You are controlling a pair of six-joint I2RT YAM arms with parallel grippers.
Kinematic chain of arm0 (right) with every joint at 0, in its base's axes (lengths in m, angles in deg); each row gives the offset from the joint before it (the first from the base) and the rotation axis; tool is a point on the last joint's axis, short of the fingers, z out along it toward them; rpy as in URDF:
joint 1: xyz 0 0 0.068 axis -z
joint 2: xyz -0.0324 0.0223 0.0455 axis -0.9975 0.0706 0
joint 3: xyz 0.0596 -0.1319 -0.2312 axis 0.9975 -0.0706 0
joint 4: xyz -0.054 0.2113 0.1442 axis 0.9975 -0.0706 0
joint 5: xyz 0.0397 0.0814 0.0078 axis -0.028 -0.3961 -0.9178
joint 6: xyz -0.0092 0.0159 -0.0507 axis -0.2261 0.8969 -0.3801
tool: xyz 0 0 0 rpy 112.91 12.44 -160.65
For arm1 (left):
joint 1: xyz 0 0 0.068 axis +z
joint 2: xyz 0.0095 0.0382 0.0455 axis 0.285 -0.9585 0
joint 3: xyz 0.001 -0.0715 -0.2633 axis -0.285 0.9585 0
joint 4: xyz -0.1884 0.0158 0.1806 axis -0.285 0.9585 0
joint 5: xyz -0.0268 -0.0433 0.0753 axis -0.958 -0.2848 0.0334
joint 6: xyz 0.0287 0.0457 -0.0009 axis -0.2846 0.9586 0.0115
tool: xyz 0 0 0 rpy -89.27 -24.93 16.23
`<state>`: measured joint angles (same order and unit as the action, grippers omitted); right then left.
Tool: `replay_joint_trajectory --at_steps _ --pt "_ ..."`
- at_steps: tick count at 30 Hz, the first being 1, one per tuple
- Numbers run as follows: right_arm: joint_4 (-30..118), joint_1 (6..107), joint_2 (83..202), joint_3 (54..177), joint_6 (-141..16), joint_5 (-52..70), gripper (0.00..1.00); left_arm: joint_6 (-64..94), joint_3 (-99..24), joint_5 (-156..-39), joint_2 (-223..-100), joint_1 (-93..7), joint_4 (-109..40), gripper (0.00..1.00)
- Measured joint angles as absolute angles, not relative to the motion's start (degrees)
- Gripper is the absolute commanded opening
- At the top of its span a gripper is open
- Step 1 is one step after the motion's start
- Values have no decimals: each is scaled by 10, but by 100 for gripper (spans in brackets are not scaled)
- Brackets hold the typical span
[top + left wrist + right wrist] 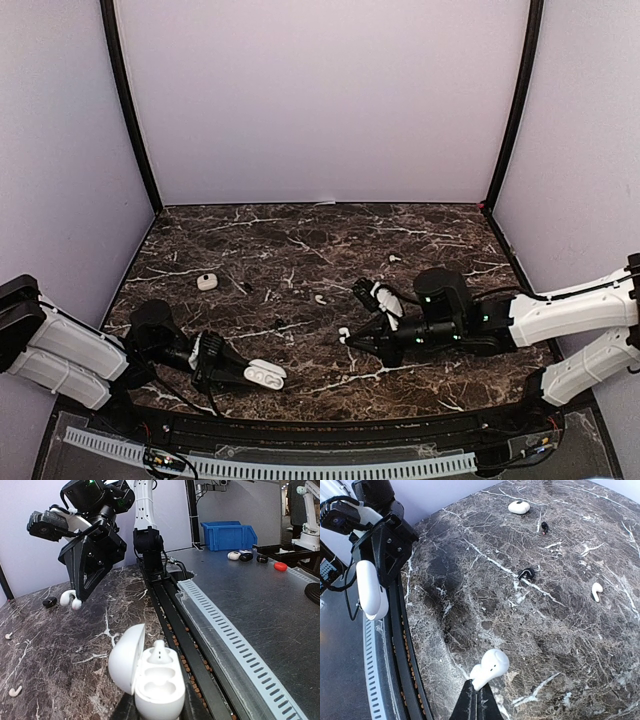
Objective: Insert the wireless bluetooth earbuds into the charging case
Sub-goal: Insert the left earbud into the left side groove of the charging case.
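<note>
My left gripper (243, 372) is shut on the white charging case (156, 682) near the table's front edge. The case's lid (126, 656) stands open, and one white earbud (160, 651) sits in the far slot while the near slot is empty. My right gripper (479, 689) is shut on the stem of another white earbud (491, 666), held a little above the marble to the right of the case (265, 375). In the left wrist view that gripper (75, 602) hangs beyond the case. Loose white earbuds lie at mid-table (320, 298) and farther back (394, 258).
A closed white case (207, 282) lies at the back left of the marble table (440, 225). Two small black earbuds (247, 288) (280, 323) lie near it. A black rail and a slotted cable duct (300, 465) run along the front edge.
</note>
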<state>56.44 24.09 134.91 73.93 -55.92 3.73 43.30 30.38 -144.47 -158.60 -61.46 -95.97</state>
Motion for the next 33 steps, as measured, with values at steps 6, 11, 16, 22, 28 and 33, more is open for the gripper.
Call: replay_joint_trajectory --at_steps 6,11,16,22,28,33 --pt "557 241 1345 739 -574 36 0 416 292 -1439 -1590 -615 -952 0" --pt "539 241 1340 742 -630 31 0 399 270 -1439 -1605 -615 -943 0" --pt "537 241 1311 742 -717 35 0 380 265 -1443 -1618 -615 -944 0" --pt "493 240 1307 769 -881 32 0 356 228 -1461 -1634 -615 -918 0" --pt "430 240 1318 833 -1037 36 0 335 177 -1484 -1654 -615 -877 0" --pt "392 238 1303 846 -1167 30 0 310 157 -1505 -1674 -615 -853 0"
